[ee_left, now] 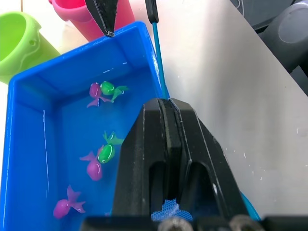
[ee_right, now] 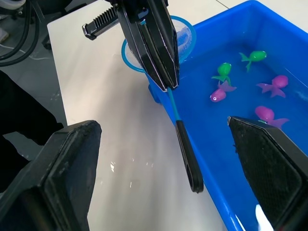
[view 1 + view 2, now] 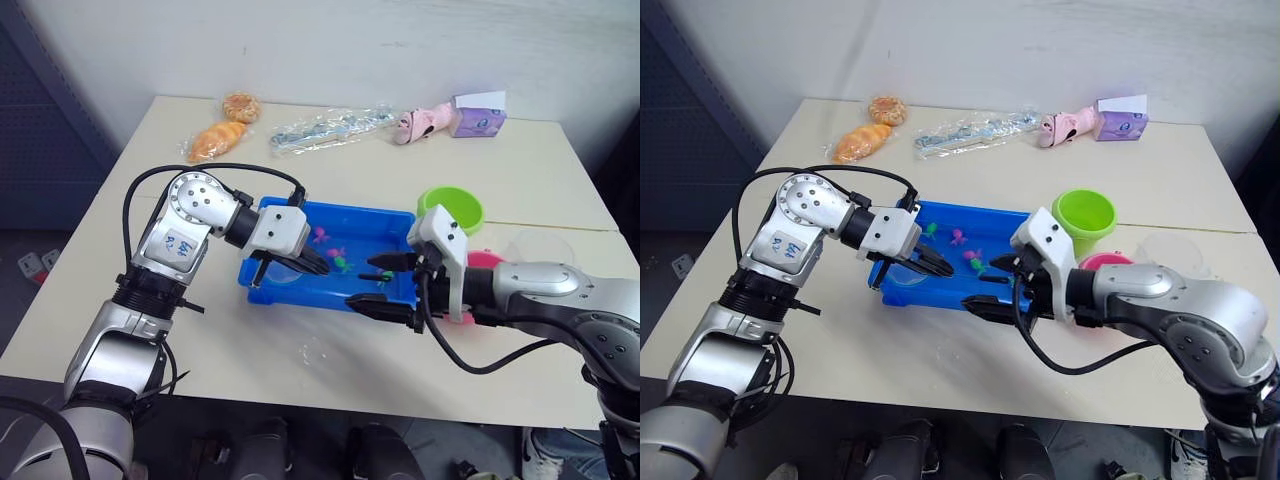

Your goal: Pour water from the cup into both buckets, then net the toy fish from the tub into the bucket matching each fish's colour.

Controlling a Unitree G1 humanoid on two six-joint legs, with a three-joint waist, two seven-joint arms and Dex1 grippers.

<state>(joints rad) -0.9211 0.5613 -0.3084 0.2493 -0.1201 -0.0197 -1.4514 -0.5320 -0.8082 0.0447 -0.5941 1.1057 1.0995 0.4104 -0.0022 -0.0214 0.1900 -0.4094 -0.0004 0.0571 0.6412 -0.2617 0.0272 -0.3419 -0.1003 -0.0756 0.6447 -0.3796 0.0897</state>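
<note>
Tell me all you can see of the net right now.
The net has a light-blue round hoop with pale mesh, a thin teal shaft and a dark handle grip. It is held up above the blue tub, hoop toward the tub's left end, grip pointing toward the right end effector. The left end effector is shut on the shaft just behind the hoop. The right end effector is open, not touching it.

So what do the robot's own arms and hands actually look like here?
Both arms are silver-grey metal with rounded joints, white wrist housings and looping black cables. The left arm's upper joint carries a small blue marking. The left hand and right hand each have two black fingers.
</note>
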